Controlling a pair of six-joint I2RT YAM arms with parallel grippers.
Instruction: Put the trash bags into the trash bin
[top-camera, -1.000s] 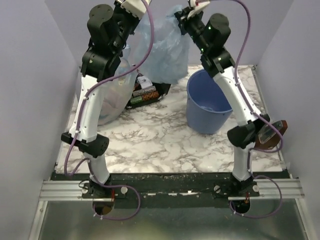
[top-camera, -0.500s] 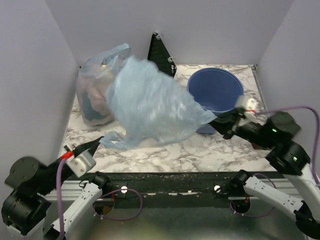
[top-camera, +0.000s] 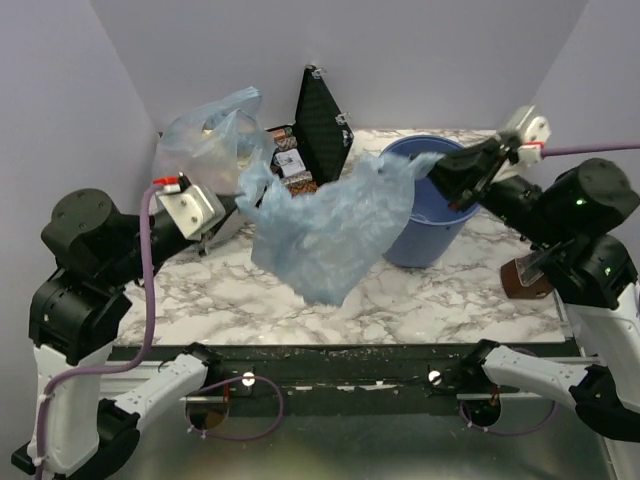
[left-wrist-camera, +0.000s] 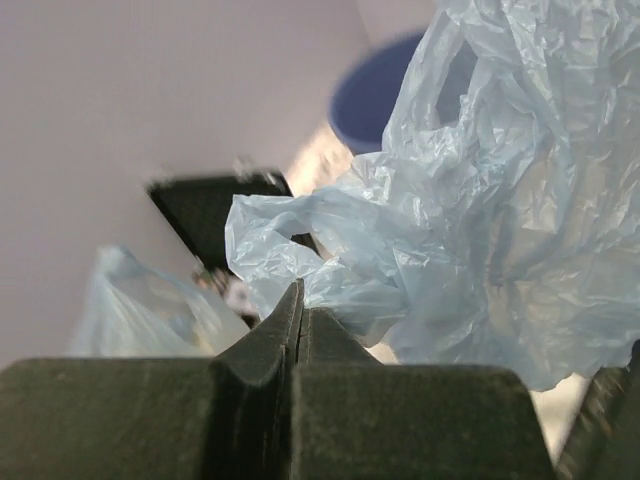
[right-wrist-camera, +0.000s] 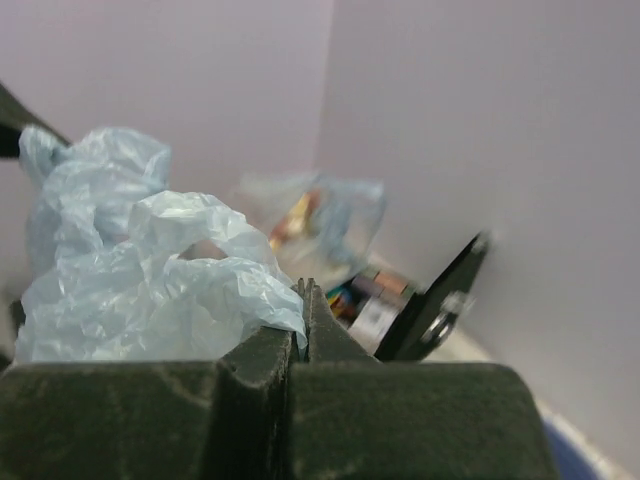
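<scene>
The light-blue trash bag (top-camera: 330, 235) hangs in the air, stretched between both grippers over the marble table. My left gripper (top-camera: 243, 198) is shut on its left corner. My right gripper (top-camera: 437, 172) is shut on its right corner, over the blue trash bin (top-camera: 425, 245) in the top view. The bag's right part overlaps the bin's left side. In the left wrist view the shut gripper (left-wrist-camera: 300, 300) pinches the bag (left-wrist-camera: 480, 200), with the bin (left-wrist-camera: 375, 100) behind. In the right wrist view the shut gripper (right-wrist-camera: 307, 295) holds a fold of the bag (right-wrist-camera: 150, 270).
A bulging clear bag (top-camera: 200, 140) of coloured items stands at the back left. An open black case (top-camera: 322, 115) of chips stands behind the hanging bag. A brown object (top-camera: 525, 275) sits at the right edge. Walls close in on the left, back and right.
Both arms have swung forward from the back, then partly back again. The bag has moved with them towards the front, and now hangs lower between them.
</scene>
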